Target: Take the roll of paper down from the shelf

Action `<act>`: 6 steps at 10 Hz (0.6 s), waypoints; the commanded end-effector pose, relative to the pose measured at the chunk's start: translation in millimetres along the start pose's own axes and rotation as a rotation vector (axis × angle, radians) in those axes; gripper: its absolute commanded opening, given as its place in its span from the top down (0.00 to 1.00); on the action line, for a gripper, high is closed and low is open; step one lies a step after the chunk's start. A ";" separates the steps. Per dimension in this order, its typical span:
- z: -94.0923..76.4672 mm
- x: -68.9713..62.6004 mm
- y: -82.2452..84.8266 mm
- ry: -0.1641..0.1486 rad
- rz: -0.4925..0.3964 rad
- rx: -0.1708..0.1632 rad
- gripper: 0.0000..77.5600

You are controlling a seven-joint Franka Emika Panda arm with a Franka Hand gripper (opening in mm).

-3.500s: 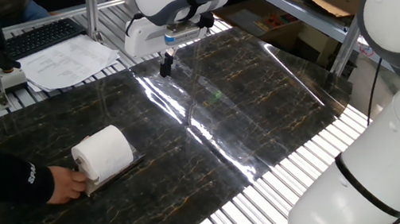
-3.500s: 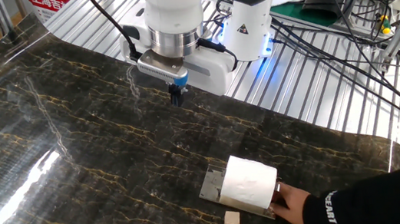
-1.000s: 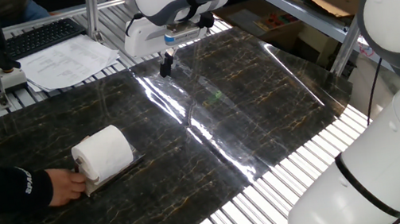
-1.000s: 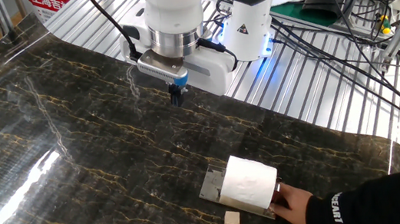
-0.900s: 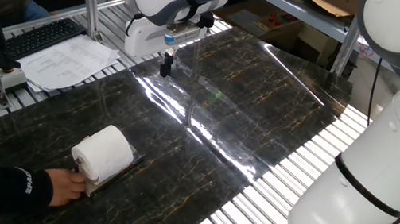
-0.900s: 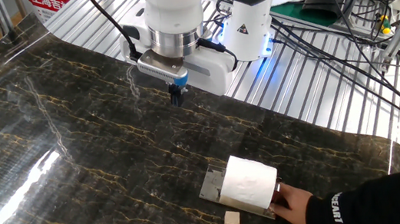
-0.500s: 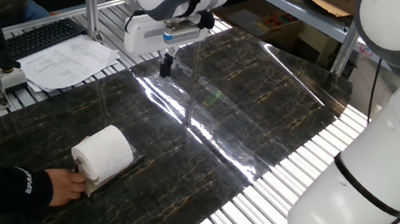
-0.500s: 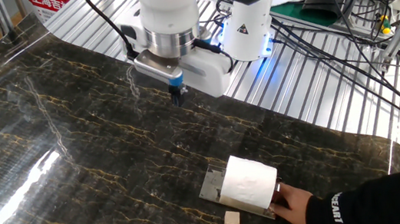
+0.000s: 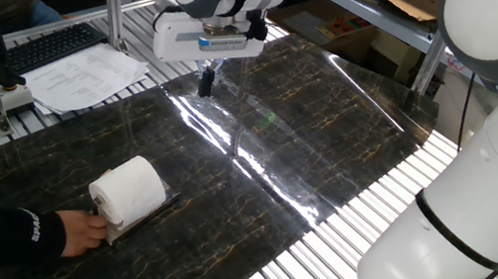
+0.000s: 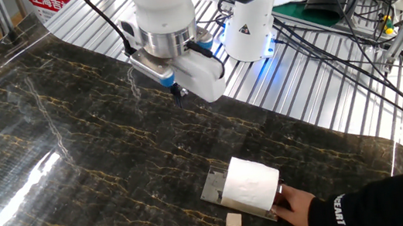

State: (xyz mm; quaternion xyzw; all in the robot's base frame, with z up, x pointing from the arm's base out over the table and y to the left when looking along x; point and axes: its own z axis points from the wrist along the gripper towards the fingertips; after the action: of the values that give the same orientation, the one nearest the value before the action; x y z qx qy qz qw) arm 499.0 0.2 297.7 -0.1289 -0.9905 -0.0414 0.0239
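Note:
The white roll of paper (image 9: pixel 128 189) lies on its side on the shelf (image 9: pixel 155 210), a thin silvery-grey sheet resting on the dark marble table. It shows in the other fixed view too, the roll (image 10: pixel 249 185) on the shelf (image 10: pixel 212 186). A person's hand (image 9: pixel 78 231) holds the shelf's edge. My gripper (image 9: pixel 206 79) hangs far from the roll, near the table's back edge, fingers pointing down and shut with nothing between them. It also shows in the other fixed view (image 10: pixel 178 93).
A small tan wooden cube (image 10: pixel 234 222) lies on the table next to the shelf. Printed paper sheets (image 9: pixel 84 77) and a keyboard (image 9: pixel 54 44) lie beyond the table's back edge. The person's black sleeve (image 10: pixel 384 200) reaches in over the table.
My wrist has rotated about its vertical axis, swinging the hand body around. The fingertips have stayed in nearly the same place. The roll, shelf and hand have not moved.

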 end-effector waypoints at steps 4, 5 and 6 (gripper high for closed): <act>-1.1 -0.4 0.1 -0.019 0.252 0.003 1.00; -1.1 -0.4 0.1 -0.019 0.283 0.005 1.00; -1.1 -0.4 0.1 -0.019 0.298 0.006 1.00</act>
State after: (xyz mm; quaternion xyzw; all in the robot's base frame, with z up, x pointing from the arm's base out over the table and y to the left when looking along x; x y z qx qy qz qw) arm 498.9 0.1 297.6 -0.2580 -0.9651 -0.0382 0.0221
